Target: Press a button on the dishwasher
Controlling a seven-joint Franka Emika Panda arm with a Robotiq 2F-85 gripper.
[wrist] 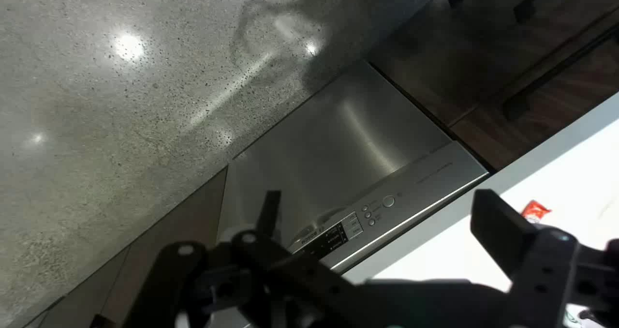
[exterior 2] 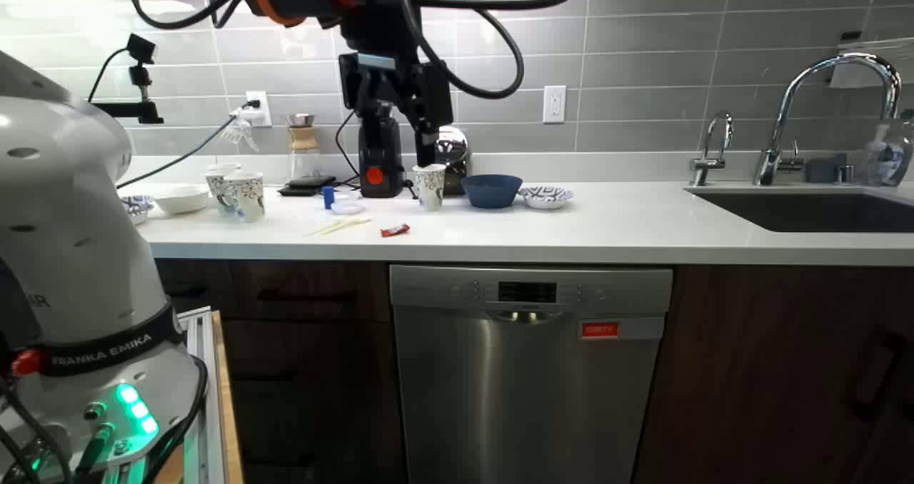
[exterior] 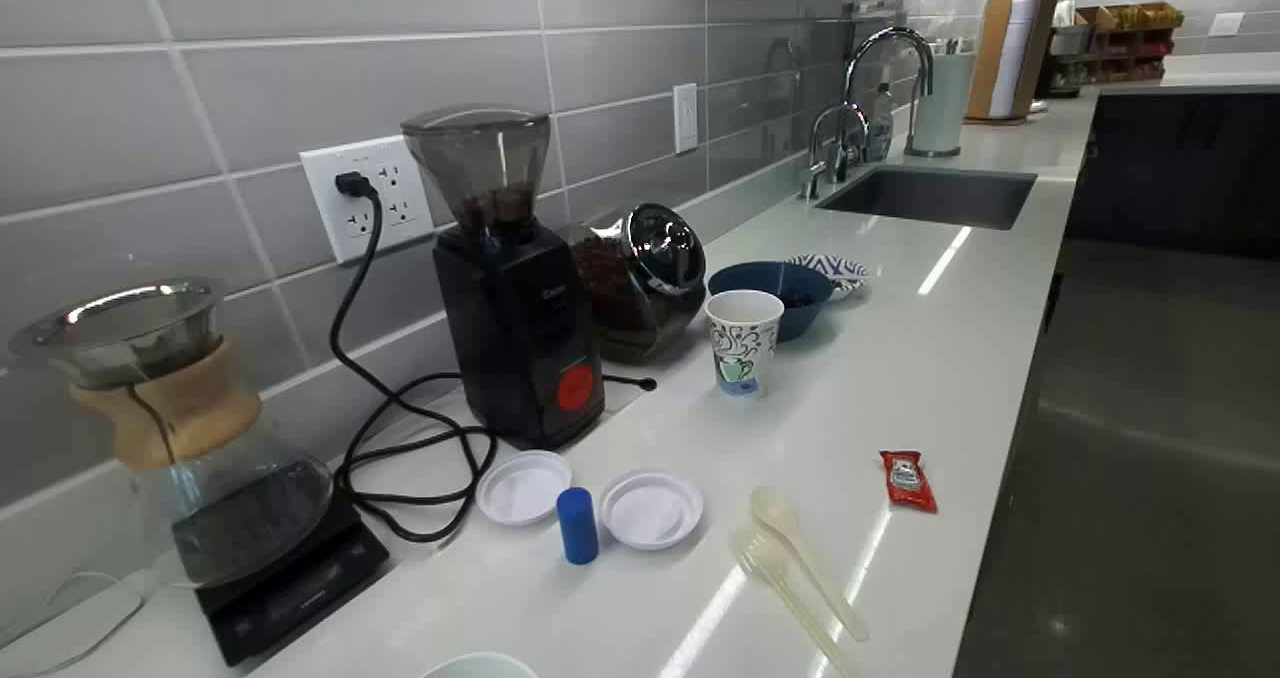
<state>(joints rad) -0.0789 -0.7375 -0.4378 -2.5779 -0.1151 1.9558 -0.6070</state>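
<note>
The end effector (wrist: 379,195), spread and gripping nothing, hangs higher than the brushed-steel dishwasher (exterior 2: 525,391) (lower centre in an exterior view), whose round silver button (wrist: 388,201), lower right of centre in the wrist view, likely calls for a descent.

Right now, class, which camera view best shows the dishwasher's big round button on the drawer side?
The wrist view: the button appears largest, uncovered. An exterior view shows the dishwasher front-on, the button tiny and faint; an exterior view along the countertop shows none of it.
</note>
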